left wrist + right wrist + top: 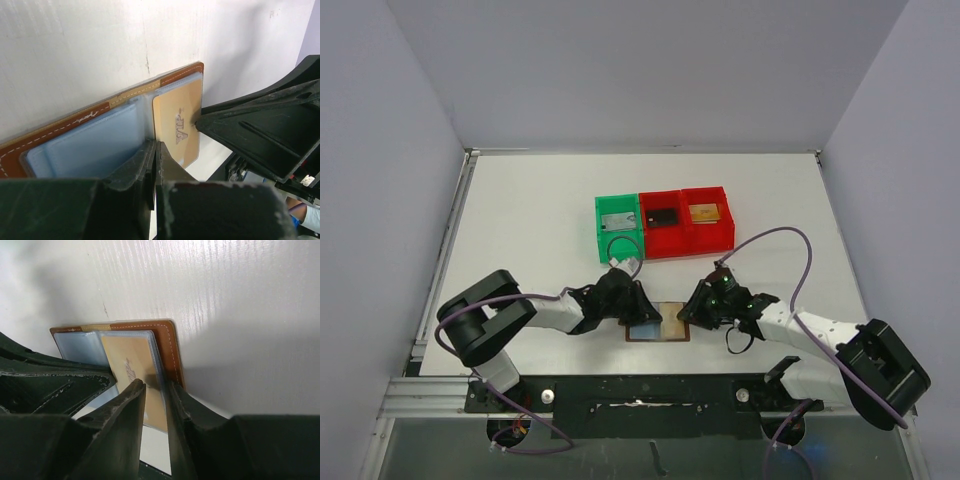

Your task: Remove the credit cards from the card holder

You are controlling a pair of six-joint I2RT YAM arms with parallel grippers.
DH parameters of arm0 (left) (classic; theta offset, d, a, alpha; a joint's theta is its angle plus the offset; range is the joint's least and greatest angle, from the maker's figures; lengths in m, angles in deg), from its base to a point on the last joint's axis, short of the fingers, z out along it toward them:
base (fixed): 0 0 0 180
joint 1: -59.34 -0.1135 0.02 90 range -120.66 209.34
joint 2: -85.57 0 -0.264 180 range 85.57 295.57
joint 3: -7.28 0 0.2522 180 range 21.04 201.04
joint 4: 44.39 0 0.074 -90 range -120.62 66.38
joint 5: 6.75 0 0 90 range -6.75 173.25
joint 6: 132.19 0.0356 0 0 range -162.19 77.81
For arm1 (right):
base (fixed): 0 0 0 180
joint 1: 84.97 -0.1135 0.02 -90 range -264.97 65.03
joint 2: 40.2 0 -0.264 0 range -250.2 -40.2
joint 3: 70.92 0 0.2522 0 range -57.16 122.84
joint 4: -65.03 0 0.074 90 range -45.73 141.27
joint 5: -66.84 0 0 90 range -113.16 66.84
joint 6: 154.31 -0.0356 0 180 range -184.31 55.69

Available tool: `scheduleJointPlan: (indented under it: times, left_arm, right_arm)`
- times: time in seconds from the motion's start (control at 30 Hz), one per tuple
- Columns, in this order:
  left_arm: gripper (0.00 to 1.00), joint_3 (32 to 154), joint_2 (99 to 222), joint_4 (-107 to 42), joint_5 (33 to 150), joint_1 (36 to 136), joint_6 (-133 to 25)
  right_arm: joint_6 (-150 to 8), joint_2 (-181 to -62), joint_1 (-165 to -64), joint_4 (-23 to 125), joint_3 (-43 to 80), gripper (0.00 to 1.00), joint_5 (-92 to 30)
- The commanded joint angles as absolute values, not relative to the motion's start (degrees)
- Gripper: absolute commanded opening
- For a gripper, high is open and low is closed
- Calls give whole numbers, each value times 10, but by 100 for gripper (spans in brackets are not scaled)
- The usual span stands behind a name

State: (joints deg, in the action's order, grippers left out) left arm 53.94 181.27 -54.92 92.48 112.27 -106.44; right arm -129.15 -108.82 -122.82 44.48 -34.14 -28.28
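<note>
The card holder (658, 328) lay open on the table (540, 220) between the arms, the left gripper (154, 146) closed tight on its middle, apparently pinning it, while the right gripper (156, 386), narrowly parted, straddled the pocketed gold credit card (132, 367) — whether gripping, I could not tell.

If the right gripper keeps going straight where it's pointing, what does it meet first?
Probably the gold credit card in the card holder, or the clear pocket over it; the right gripper points at it, depth unclear.
</note>
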Motion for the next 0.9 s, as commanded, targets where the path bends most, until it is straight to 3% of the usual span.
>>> scheduleJointPlan:
  times: [0.0, 0.17, 0.47, 0.73, 0.87]
  left_arm:
    - [0, 532, 1789, -567, 924, 1128, -1064]
    - [0, 534, 1780, -555, 917, 1128, -1060]
    - [0, 544, 1765, -526, 908, 1128, -1049]
    - [0, 540, 1761, -522, 907, 1128, -1049]
    - [11, 539, 1766, -522, 907, 1129, -1056]
  right_arm:
    - [-1273, -1059, -1225, 413, -322, 27, -267]
    - [-1265, -1040, -1225, 415, -317, 28, -277]
    - [-1258, -1077, -1224, 465, -318, 18, -310]
    - [-1267, -1116, -1225, 454, -327, 17, -307]
    - [-1271, -1117, -1225, 453, -328, 17, -306]
